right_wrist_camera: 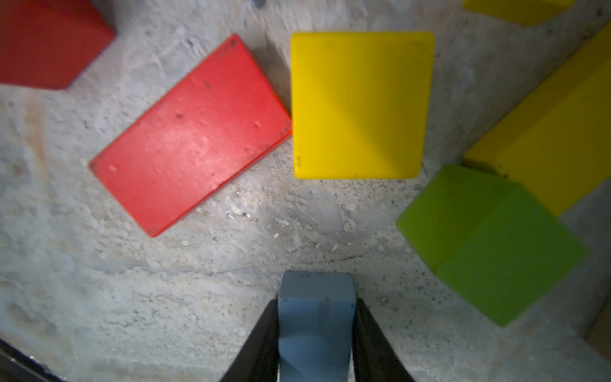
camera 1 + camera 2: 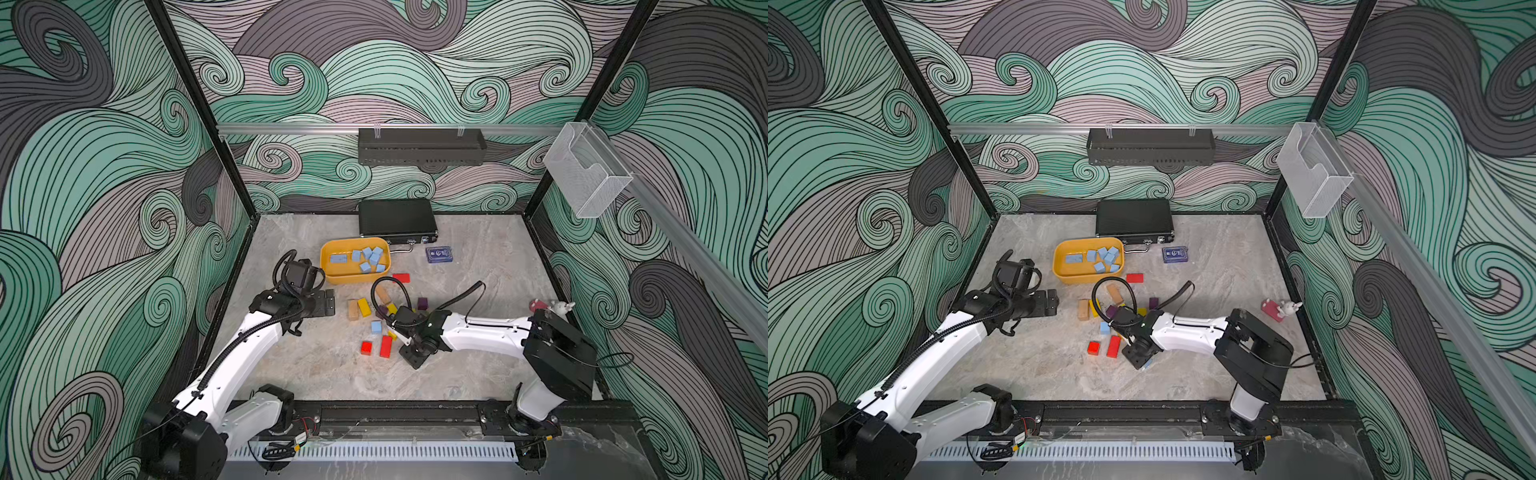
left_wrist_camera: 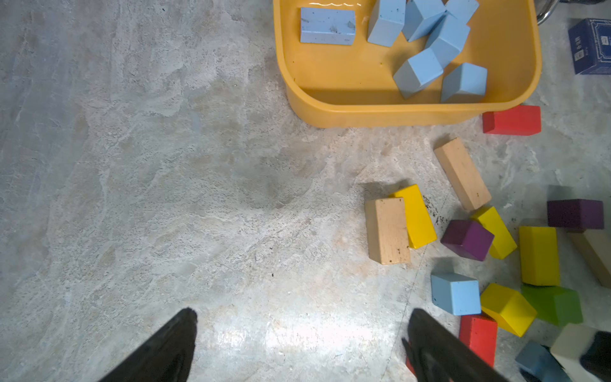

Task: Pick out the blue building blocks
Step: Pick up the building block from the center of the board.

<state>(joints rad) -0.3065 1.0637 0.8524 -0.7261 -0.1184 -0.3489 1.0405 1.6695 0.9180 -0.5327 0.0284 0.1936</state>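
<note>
Pinching 1 matte blue block point(image 1: 315, 330) is the right gripper point(image 1: 316, 302); left gripper point(image 3: 302, 312) spread.

Both top views: bright, even overhead light; short soft shadows; frame edges bow outward. My left wrist view: sharp, with a glare patch on the desk point(image 3: 297, 334). My right wrist view: dimmer, the close green block point(image 1: 360, 106) blurred.

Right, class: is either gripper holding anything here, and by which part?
The right gripper is shut on a blue block, pinched by two opposite faces. The left gripper is open and holds nothing.
</note>
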